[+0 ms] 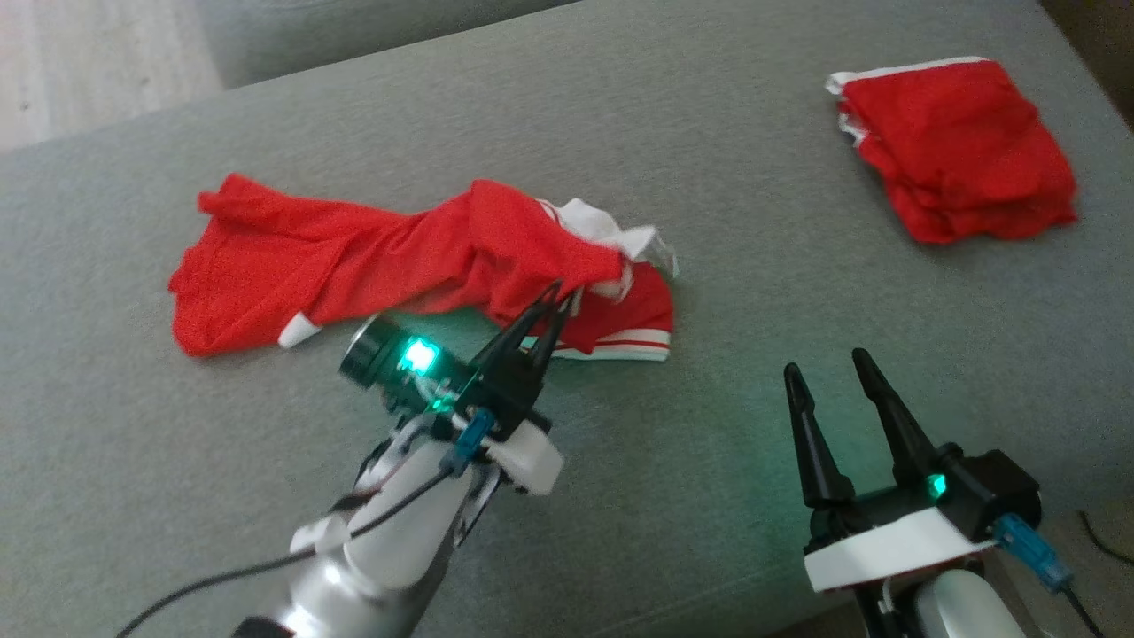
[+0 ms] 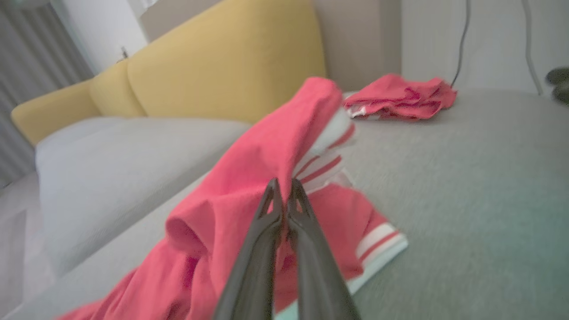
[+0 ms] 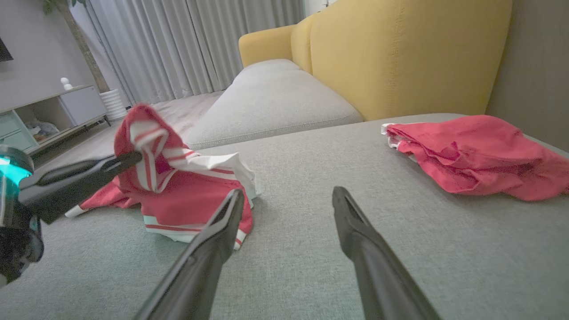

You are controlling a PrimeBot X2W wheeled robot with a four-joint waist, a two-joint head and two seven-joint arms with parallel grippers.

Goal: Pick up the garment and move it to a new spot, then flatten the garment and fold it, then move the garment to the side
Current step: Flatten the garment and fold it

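- Red garment (image 1: 354, 257) lies crumpled on the grey cushion (image 1: 753, 177), one fold pinched in the closed left gripper (image 1: 560, 297).
- Right gripper (image 1: 826, 363), beside it, gapes wide, empty.
- Pick-up seems in hand; next, lift and carry it, avoiding the folded pile (image 1: 957, 151) beyond the right gripper.

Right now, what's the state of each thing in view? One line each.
crumpled red garment: unfolded, bunched, one fold pinched and lifted
folded red garment: folded, lying apart at the far right
left gripper: jaws shut on the crumpled red garment
right gripper: jaws open, holding nothing
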